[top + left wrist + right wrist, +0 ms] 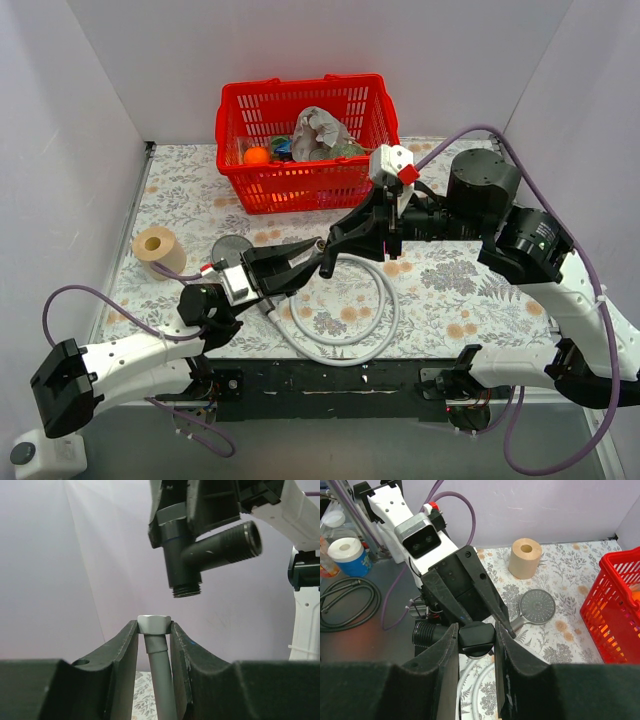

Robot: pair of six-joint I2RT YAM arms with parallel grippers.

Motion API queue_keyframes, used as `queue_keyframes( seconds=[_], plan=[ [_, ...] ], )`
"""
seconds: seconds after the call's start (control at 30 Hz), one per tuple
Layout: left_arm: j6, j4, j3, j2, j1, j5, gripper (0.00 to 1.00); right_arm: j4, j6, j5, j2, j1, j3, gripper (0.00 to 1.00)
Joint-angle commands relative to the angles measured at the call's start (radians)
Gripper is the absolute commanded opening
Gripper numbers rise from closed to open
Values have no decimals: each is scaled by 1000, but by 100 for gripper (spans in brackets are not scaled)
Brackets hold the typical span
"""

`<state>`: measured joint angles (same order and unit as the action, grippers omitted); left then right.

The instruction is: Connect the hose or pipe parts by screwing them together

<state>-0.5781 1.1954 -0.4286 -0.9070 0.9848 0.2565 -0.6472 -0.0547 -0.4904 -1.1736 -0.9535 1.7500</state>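
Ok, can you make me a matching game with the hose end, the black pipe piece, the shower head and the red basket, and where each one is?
Things:
1. hose end nut
2. black threaded fitting
3. shower head
4. red basket

Places:
A. at the back of the table
B. held by the left gripper, jaws shut on it
C. lying on the flowery table, held by nothing
D. held by the right gripper, jaws shut on it

Pairs: 1-B, 2-D, 3-C, 4-A
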Motion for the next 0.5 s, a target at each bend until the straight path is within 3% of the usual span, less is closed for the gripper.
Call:
queue_keyframes(
  seconds=[0.0,0.47],
  plan=[
    [-28,-25,-56,46,-3,-57,0,133,-22,91,18,-53,-18,1],
    [-58,-141,-73,115,-3,-2,0,360,-8,184,68,-99,-168,1]
  ],
)
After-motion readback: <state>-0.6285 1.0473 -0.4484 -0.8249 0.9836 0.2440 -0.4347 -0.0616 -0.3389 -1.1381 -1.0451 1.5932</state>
